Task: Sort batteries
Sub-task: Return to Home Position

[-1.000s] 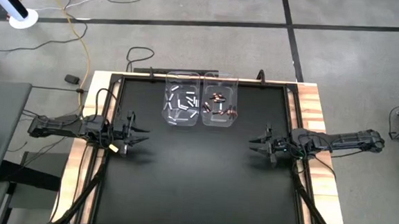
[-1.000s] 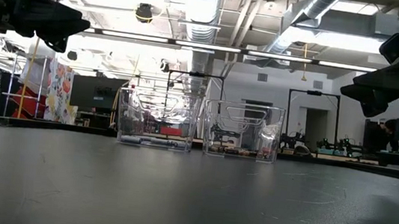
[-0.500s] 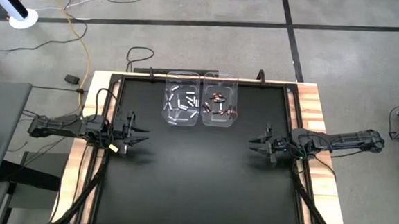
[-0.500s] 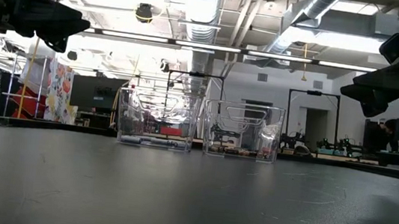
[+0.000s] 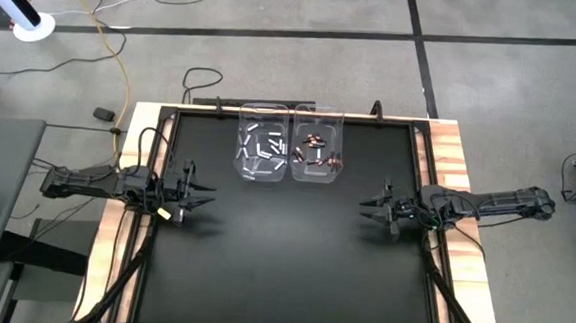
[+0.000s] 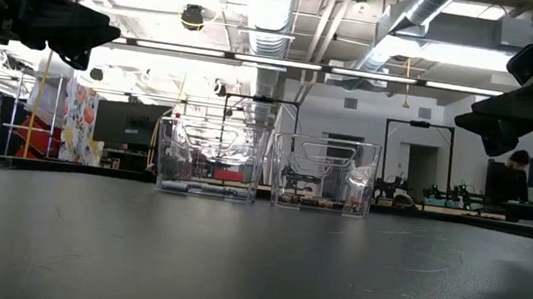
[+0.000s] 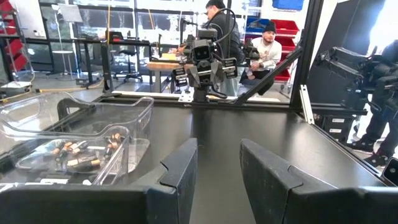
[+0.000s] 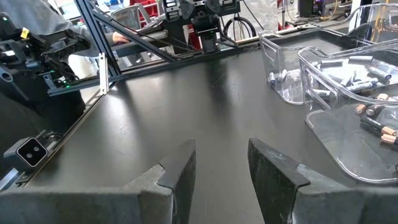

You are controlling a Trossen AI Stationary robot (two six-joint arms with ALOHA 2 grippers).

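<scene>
Two clear plastic bins stand side by side at the table's far middle. The left bin (image 5: 262, 148) holds several white and silver batteries (image 8: 348, 74), lying on its floor. The right bin (image 5: 317, 153) holds reddish-copper and dark batteries (image 7: 81, 152). My left gripper (image 5: 206, 192) hovers at the table's left edge, pointing level toward the right, open with nothing between its fingers (image 7: 217, 146). My right gripper (image 5: 365, 208) hovers at the right edge, facing it, also open and empty (image 8: 221, 144). Both are well clear of the bins.
The black tabletop (image 5: 282, 261) lies bare between the two grippers and toward the near edge. Black frame rails (image 5: 424, 155) run along the table's sides. People sit and stand at workbenches (image 7: 261, 50) in the room beyond the table.
</scene>
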